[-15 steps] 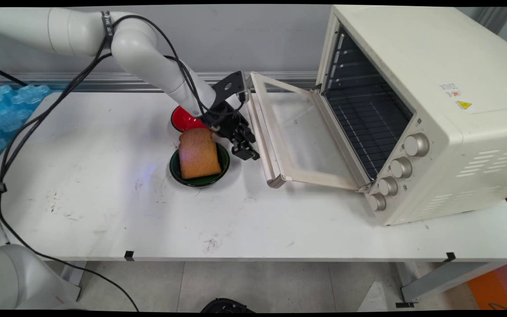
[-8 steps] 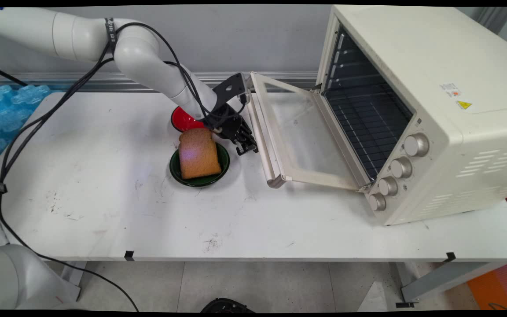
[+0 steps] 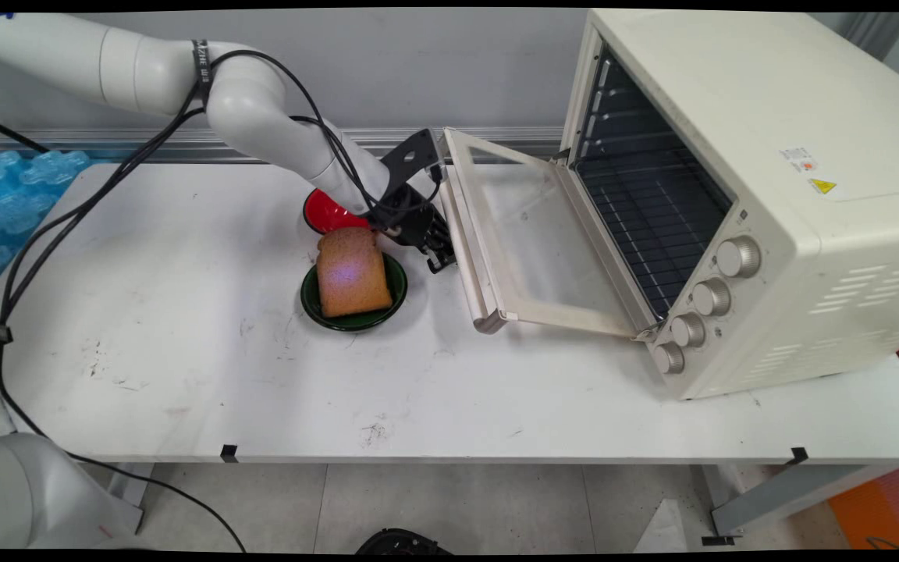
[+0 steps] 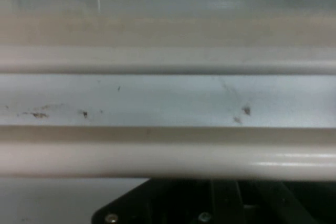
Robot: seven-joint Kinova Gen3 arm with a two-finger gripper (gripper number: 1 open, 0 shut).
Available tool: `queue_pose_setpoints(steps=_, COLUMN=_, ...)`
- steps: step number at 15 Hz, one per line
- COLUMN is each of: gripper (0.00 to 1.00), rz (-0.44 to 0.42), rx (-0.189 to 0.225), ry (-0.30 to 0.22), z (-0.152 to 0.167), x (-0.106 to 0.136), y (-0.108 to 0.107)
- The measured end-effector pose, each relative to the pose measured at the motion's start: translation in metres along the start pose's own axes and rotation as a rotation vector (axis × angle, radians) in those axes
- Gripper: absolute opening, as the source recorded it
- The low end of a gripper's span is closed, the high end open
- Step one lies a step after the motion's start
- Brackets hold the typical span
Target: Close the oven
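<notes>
Oven [image 3: 746,179]: cream painted metal, semi-gloss; door [image 3: 531,234] has clear glass pane, handle bar [image 4: 168,161] glossy cream. Knobs [image 3: 738,256] brushed metal. Wire rack [image 3: 652,211] dark metal. Table [image 3: 184,367] matt white, scuffed. Toast [image 3: 352,271] rough, porous. Green plate [image 3: 395,300] and red bowl [image 3: 325,211] glossy. Gripper [image 3: 440,261] matt black.

your main view was evenly and brightly lit from above, with soft shadows under the green plate [image 3: 310,303] and oven door [image 3: 531,234]. your hand view was dim and blurred, with glare along the door handle [image 4: 168,158].
</notes>
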Motion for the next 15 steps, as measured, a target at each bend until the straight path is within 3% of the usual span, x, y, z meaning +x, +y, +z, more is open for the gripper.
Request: queue_pose_setpoints(steps=15, gripper=0.0, rz=0.013, rx=0.016, ry=0.104, z=-0.018, x=0.023, y=-0.003)
